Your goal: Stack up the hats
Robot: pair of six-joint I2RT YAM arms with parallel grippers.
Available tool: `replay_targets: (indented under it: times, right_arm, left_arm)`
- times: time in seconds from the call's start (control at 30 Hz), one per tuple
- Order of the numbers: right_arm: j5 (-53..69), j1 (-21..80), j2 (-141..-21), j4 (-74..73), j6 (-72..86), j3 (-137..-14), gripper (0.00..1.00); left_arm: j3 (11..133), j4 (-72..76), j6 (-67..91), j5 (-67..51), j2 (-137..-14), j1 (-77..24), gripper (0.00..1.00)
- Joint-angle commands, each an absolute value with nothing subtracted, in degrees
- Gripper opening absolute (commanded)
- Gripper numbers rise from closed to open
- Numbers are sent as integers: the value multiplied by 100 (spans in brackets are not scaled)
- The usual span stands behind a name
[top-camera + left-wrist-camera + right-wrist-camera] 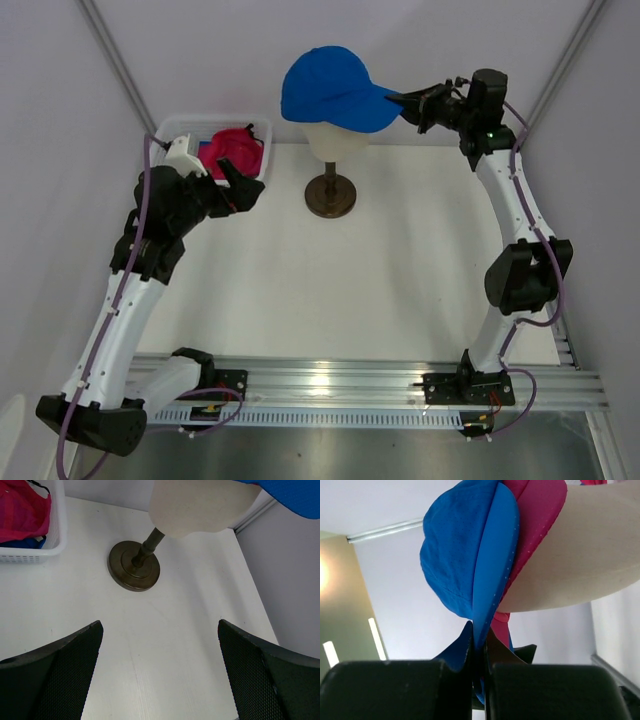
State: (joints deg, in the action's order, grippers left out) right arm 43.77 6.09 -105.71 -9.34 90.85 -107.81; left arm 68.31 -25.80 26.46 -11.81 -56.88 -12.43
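- The blue cap (pixel 330 88) sits on the cream mannequin head (pixel 335 138), with its brim pointing toward the right arm.
- The right end effector (pixel 412 106) is pressed together on the tip of that blue brim. In the right wrist view the brim runs straight down into the narrow slit between its two dark fingers (pixel 390 690).
- A pink cap (pixel 540 525) lies under the blue one on the same head, its brim just beneath the blue brim. I cannot tell whether the pink brim is pinched as well.
- The left end effector (pixel 243 185) hangs above the counter (pixel 400 280) beside the white mesh basket (pixel 170 128). Its fingers (pixel 60 675) are spread wide with nothing between them.
- Pink fabric (pixel 235 150) fills the basket at the far left corner of the counter. A bit of blue fabric (pixel 25 543) shows below it against the basket wall.
- The head stands on a dark stand (pixel 331 197) with a round base, set on the counter just right of the basket and apart from it.
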Motion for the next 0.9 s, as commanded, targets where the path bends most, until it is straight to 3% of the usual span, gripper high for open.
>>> replay_targets:
  times: [0.0, 0.33, 0.8, 0.87]
  right_arm:
    - [4289, 536, -10643, -2047, 8105, -11574, 0]
    - [4351, 606, -10907, -3295, 6742, -12094, 0]
    - [4447, 615, -11039, -3217, 6671, -12445, 0]
    - [4509, 607, -11030, -3261, 6583, -12524, 8]
  left_arm:
    - [6794, -2417, 2575, -1116, -5616, -1178, 100]
    - [6706, -2329, 2619, -1151, -5669, -1178, 99]
    - [6645, -2355, 2584, -1028, -5669, -1178, 99]
    - [6653, -2355, 2549, -993, -5669, -1178, 100]
